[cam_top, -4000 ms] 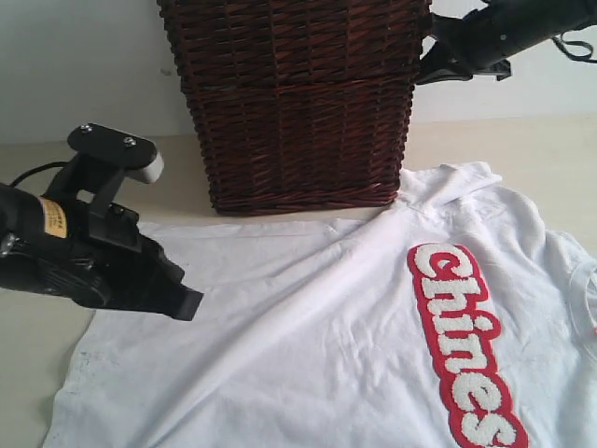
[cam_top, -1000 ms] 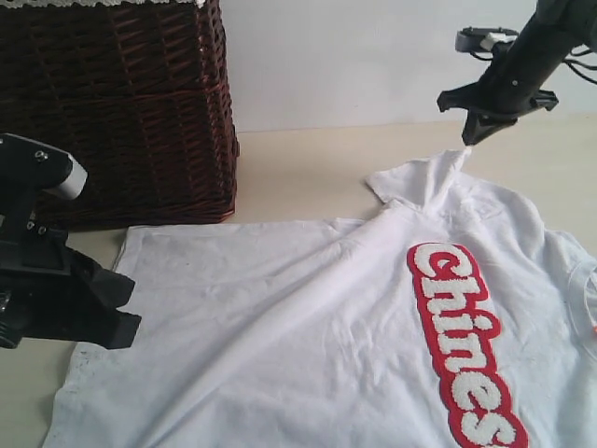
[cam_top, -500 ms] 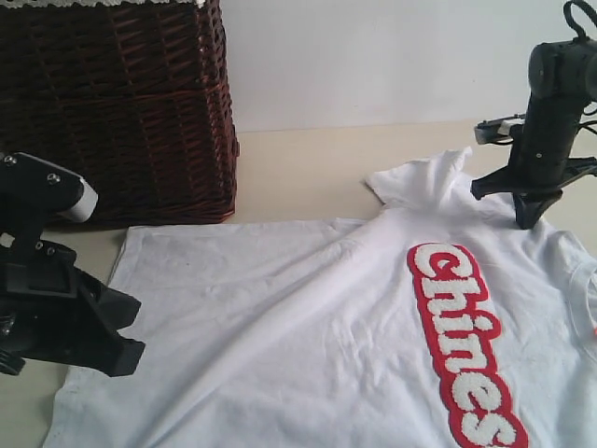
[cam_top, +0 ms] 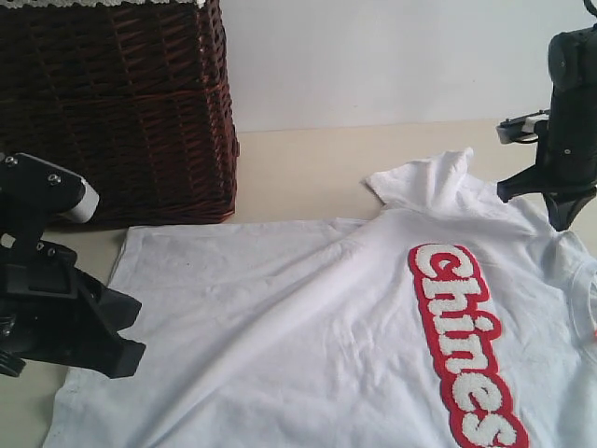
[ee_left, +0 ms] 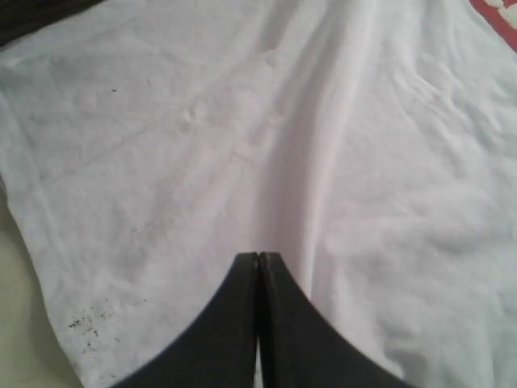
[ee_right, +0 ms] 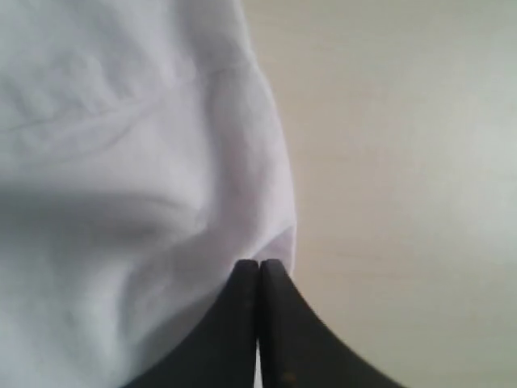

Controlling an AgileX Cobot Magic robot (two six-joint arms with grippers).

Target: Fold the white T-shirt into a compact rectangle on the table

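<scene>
While shirt (cam_top: 308, 317) is lying spread on table (cam_top: 308, 173), length running hem-to-collar from left to right, left gripper (cam_top: 129, 359) is being held closed over hem, right gripper (cam_top: 562, 222) closed near sleeve; nothing seen gripped.

White T-shirt (cam_top: 308, 317): cut off by the bottom and right edges of the exterior view, its red-banded lettering (cam_top: 462, 345) running off the bottom after "Chines", with an orange fleck (cam_top: 594, 331) at the right edge too small to identify. Wicker basket (cam_top: 121, 103): top and left side out of frame; left gripper (cam_top: 129, 355) and right gripper (cam_top: 563, 222): arms cut by the left and right edges. Right wrist view: blurred, so whether the pressed-together fingers (ee_right: 234, 323) catch the cloth's edge cannot be told; dark specks (ee_left: 89, 323) near the hem in the left wrist view are too small to identify.
</scene>
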